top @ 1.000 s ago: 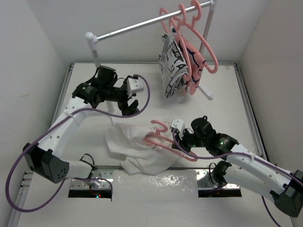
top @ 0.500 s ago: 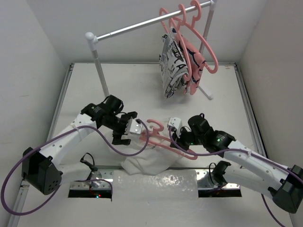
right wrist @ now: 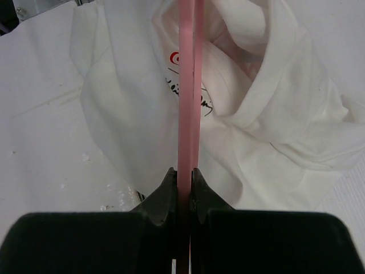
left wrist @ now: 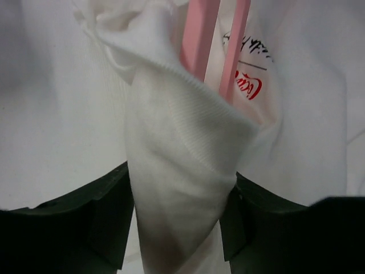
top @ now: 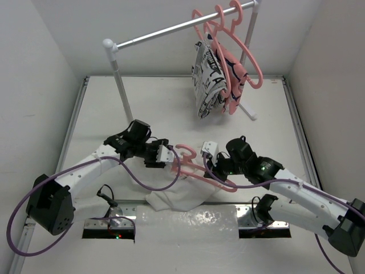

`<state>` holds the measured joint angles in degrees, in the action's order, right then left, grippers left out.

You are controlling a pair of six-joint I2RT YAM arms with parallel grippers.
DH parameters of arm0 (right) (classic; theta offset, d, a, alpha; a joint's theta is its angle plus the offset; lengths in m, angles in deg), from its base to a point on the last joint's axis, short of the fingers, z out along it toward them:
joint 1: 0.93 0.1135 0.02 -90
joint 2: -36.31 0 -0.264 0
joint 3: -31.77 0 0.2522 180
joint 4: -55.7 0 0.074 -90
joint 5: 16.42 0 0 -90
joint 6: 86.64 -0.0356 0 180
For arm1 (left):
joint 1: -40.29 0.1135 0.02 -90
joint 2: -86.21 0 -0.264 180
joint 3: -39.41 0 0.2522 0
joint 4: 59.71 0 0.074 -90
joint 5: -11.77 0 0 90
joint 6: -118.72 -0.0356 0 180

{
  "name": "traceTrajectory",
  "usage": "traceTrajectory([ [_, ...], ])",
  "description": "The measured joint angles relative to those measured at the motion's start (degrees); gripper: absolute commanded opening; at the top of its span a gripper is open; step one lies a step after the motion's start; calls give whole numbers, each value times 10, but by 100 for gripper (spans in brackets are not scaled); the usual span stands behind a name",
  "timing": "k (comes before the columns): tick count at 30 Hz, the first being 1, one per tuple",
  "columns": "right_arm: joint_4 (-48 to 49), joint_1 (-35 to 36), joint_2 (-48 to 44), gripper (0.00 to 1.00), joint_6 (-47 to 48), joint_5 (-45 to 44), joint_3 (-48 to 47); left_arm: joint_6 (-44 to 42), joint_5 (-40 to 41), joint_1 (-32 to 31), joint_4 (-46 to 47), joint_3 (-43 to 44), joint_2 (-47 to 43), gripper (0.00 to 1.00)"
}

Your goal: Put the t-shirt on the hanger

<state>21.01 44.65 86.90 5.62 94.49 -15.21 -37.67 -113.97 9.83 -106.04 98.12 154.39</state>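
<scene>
The left claw (left wrist: pixel 179 185) has a thick fold of the t-shirt (left wrist: pixel 182 142) between its two dark fingers (left wrist: pixel 108 217). The cloth presses against both, and the claw is still closing on the fabric. Just past that fold, two pink bars of the hanger (left wrist: pixel 197 34) run away from the wrist camera into the bunched neck opening. Beside them is a neck label (left wrist: pixel 248 85) printed in red and black.

The right claw (right wrist: pixel 183 180) is pressed together on one bar of the hanger, the plastic squeezed edge-on between its fingertips. In its wrist view that bar leads straight on into the opening of the shirt.

From above, the two claws face each other over the near middle of the table (top: pixel 154 97). The left one is at the hook end of the hanger, and the right one is further right along the frame. The hanger lies slantwise, with its hook to the far left. How deep it sits in the cloth cannot be told from this view. The t-shirt lies crumpled at the near edge, between the two arm bases.

Well apart, at the far right, a grey rail (top: pixel 171 29) carries a black-and-white patterned garment (top: pixel 206 80), a pink garment (top: pixel 235 77) and more pink hangers (top: pixel 254 68).
</scene>
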Motion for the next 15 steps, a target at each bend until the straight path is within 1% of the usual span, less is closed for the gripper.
traceTrajectory([
  [1,1,0,2,0,0,2,0,1,-10,0,5,0,1,42],
  [3,3,0,12,0,2,3,-3,3,-27,-2,7,2,4,28],
  [4,3,0,19,0,3,3,-7,4,-35,-5,4,4,5,14],
  [5,4,0,26,0,5,3,-12,5,-43,-9,0,8,5,13],
  [7,1,0,42,0,13,4,-30,8,-57,-16,-8,18,5,13],
  [9,-1,0,59,0,24,4,-52,13,-66,-22,-12,32,5,13],
  [12,-1,2,80,0,45,1,-83,25,-80,-24,-16,46,1,18],
  [13,-1,3,88,0,52,2,-95,28,-82,-25,-16,47,-2,18],
  [14,-1,4,94,0,57,2,-103,31,-82,-25,-18,47,-6,17],
  [15,-1,4,99,0,63,2,-110,33,-81,-25,-20,47,-9,11],
])
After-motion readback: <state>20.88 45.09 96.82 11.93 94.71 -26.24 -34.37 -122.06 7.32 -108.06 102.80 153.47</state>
